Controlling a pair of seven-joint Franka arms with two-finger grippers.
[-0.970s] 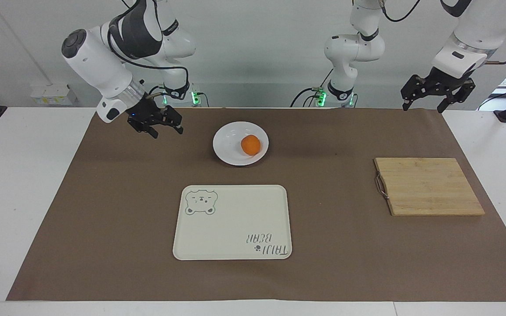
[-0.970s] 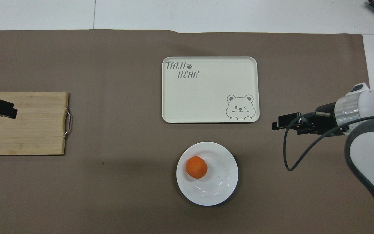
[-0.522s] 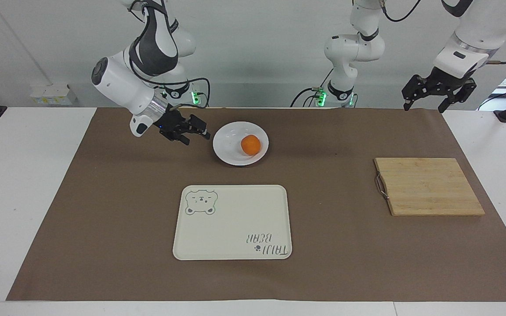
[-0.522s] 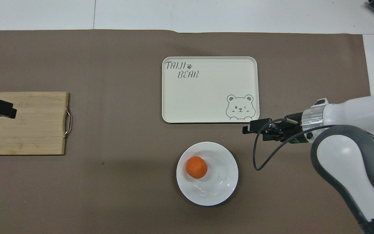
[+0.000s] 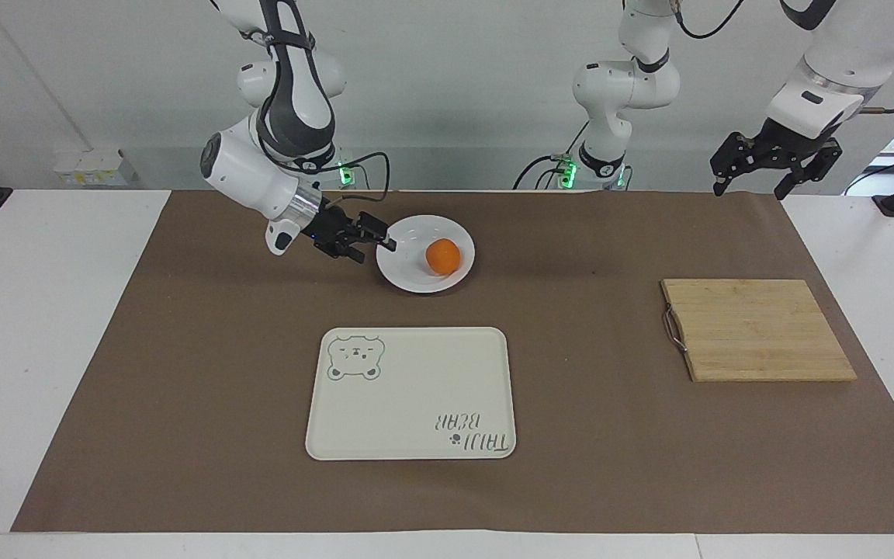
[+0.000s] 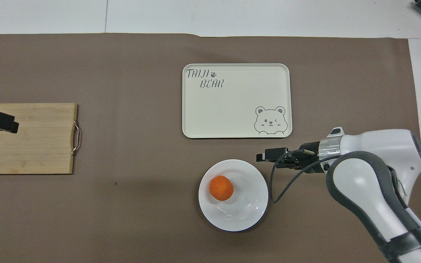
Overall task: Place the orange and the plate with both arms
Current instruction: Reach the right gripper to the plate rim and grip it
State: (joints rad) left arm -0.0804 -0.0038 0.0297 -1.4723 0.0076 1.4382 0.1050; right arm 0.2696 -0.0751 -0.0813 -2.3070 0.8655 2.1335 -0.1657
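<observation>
My right gripper [image 5: 373, 242] hangs well above the table near the rim of the round glossy white plate [image 5: 416, 276], on the side toward my right arm's end of the table, with its two black fingers spread apart and nothing between them. No fingertip touches the rim. The small round bright-orange fruit [image 5: 442, 256] sits inside the plate, off centre toward my left arm's side. The plate rests on the brown paper mat [image 5: 183, 373], nearer to me than the cream rectangular tray with the bear drawing [image 5: 416, 388], which lies flat and apart from it. My left gripper [image 5: 773, 159] waits raised above the mat's edge at my left arm's end, its fingers parted and holding nothing; in the overhead view it shows over the light bamboo cutting board [image 6: 38, 146] with the metal handle.
</observation>
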